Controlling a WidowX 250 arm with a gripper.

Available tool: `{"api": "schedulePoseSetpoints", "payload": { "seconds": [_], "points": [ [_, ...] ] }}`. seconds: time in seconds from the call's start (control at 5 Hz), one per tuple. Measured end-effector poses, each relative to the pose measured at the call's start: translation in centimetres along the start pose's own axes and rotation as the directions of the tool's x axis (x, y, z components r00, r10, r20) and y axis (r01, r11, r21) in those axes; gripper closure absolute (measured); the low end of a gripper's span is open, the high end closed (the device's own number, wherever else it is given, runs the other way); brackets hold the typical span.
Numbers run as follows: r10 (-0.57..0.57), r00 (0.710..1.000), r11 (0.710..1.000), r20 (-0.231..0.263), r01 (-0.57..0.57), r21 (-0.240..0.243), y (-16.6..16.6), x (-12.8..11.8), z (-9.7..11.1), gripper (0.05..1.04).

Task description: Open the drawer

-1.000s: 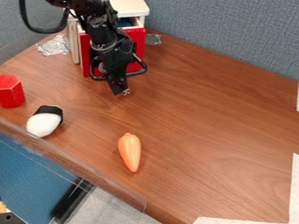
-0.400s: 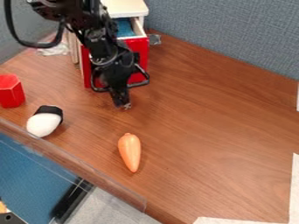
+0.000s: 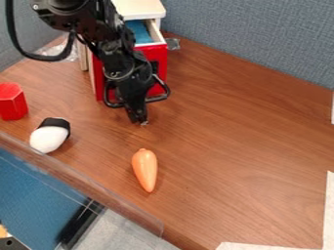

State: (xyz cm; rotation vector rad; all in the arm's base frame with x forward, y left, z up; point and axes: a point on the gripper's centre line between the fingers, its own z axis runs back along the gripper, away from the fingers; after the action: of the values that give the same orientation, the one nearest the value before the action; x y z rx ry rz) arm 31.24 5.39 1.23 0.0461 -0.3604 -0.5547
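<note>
The black gripper (image 3: pixel 139 117) hangs low in front of the red-fronted drawer (image 3: pixel 158 52), at the upper left of the camera view. Whether it touches the drawer's front or handle cannot be told, as the arm covers much of the front. The drawer stands pulled out from its white-topped cabinet (image 3: pixel 140 9), with its blue inside visible behind the red front.
An orange carrot-like toy (image 3: pixel 145 170) lies in front of the gripper. To the left are a white and black rounded object (image 3: pixel 50 135) and a red block (image 3: pixel 11 101). Grey partitions (image 3: pixel 261 34) border the wooden table (image 3: pixel 235 136).
The gripper has moved toward the camera, away from the cabinet. The drawer has come out with it, showing more of its blue inside.
</note>
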Motion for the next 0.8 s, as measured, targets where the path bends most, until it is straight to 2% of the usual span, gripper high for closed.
{"api": "schedulePoseSetpoints", "payload": {
  "seconds": [0.8],
  "points": [
    [0.019,1.000,0.999,0.010,-0.019,-0.032,-1.7,0.5,0.5,0.937]
  ]
}}
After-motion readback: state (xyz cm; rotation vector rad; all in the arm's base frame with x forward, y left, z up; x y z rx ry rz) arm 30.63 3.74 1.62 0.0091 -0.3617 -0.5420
